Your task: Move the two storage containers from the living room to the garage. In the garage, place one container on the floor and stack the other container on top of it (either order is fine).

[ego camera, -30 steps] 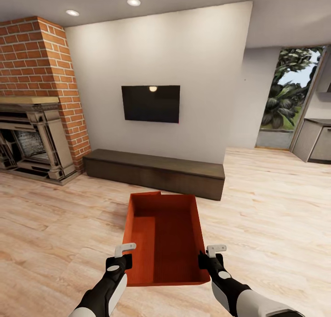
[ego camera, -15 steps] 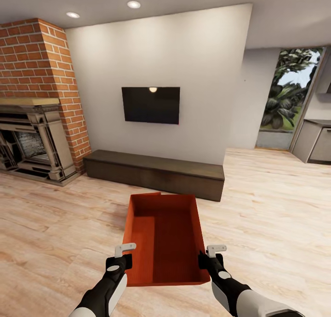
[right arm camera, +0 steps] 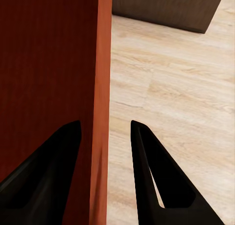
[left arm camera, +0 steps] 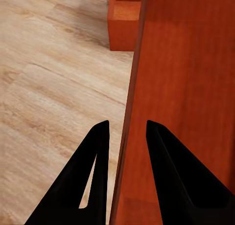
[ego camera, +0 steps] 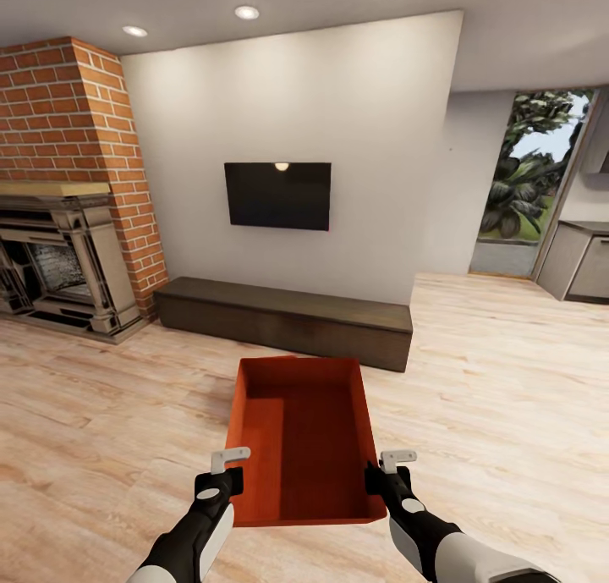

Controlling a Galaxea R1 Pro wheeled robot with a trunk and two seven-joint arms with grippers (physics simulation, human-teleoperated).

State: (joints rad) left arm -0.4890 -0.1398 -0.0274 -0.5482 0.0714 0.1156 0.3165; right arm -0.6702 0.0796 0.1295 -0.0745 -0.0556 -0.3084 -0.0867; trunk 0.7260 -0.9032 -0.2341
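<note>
An orange-red storage container (ego camera: 300, 439) hangs in front of me over the light wood plank floor of the living room, open side up. My left gripper (ego camera: 230, 460) pinches its left wall, and the wall's edge runs between the black fingers (left arm camera: 98, 156). On the opposite wall my right gripper (ego camera: 397, 460) is shut, with that wall between its fingers (right arm camera: 147, 156). In the left wrist view, the second storage container (left arm camera: 125, 26) stands on the planks just beyond the held one.
A low dark bench (ego camera: 288, 316) runs along the white wall under a black TV (ego camera: 277, 195). A red brick fireplace (ego camera: 59, 228) stands at the left. Glass patio doors (ego camera: 529, 177) and a grey cabinet (ego camera: 584, 257) are at the right.
The whole picture has slid down a little, so the camera moved. The corner of the second container behind the held one's far rim has dropped out of the head view.
</note>
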